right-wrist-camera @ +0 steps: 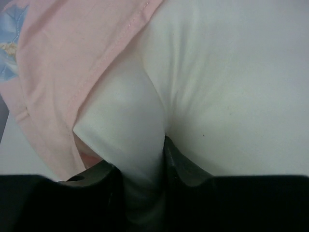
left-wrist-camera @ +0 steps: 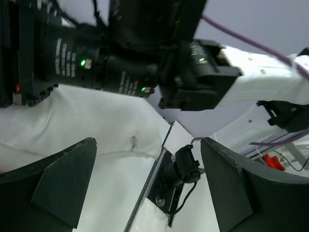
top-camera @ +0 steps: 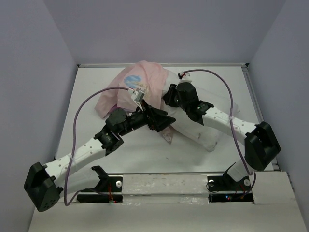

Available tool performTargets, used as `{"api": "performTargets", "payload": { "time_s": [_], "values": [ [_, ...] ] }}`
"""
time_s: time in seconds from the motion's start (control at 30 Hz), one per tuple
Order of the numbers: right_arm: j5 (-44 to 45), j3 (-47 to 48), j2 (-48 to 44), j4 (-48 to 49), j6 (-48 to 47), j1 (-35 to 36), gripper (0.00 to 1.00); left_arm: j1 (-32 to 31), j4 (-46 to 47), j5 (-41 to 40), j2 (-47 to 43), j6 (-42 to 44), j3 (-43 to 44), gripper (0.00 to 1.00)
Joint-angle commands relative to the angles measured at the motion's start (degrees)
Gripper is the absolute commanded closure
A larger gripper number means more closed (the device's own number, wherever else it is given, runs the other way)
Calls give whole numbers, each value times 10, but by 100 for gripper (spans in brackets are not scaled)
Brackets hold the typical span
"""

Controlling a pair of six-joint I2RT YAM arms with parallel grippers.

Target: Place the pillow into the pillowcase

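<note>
the white pillow (top-camera: pixel 205 139) lies in the middle of the worktop (top-camera: pixel 145 157), its far end covered by the pink pillowcase (top-camera: pixel 145 77). the right fingers (right-wrist-camera: pixel 181 169) pinch a fold of the pillow beside the pillowcase hem. the left fingers (left-wrist-camera: pixel 63 183) stand spread wide, holding nothing.

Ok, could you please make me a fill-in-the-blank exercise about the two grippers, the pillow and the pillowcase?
The right gripper pinches a fold of the pillow, which is plain ____.
The left gripper stands wide ____, holding nothing.
The pillowcase shows a pale ____ side.
Missing words: white; open; pink.
</note>
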Motion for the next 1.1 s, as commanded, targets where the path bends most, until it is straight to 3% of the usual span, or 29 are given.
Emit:
{"api": "performTargets", "payload": {
  "time_s": [0.0, 0.03, 0.13, 0.2, 0.37, 0.6, 0.7, 0.97, 1.07],
  "values": [
    [-32, -16, -50, 40, 1, 1, 58, -1, -116, 30, -48, 32, 78, 1],
    [-35, -22, -58, 40, -2, 1, 45, -1, -136, 25, -59, 38, 90, 1],
    [-38, -33, -95, 17, -15, 1, 25, 0, -235, -71, -52, 96, 161, 1],
    [-41, -39, -119, -3, -33, 1, 20, 0, -310, -186, -28, 157, 224, 2],
    [-42, -48, -196, -70, -79, -14, 20, 6, -410, -432, 129, 268, 355, 3],
    [-42, -117, -261, -98, -86, -134, 21, 28, -449, -440, 325, 368, 517, 10],
    [-66, -145, -275, -98, -85, -150, 21, 40, -480, -454, 389, 409, 573, 12],
    [-53, -163, -292, -99, -96, -157, 17, 44, -474, -544, 462, 476, 584, 18],
    [-42, -160, -276, -101, -108, -157, 14, 44, -415, -605, 473, 506, 563, 25]
  ]
}}
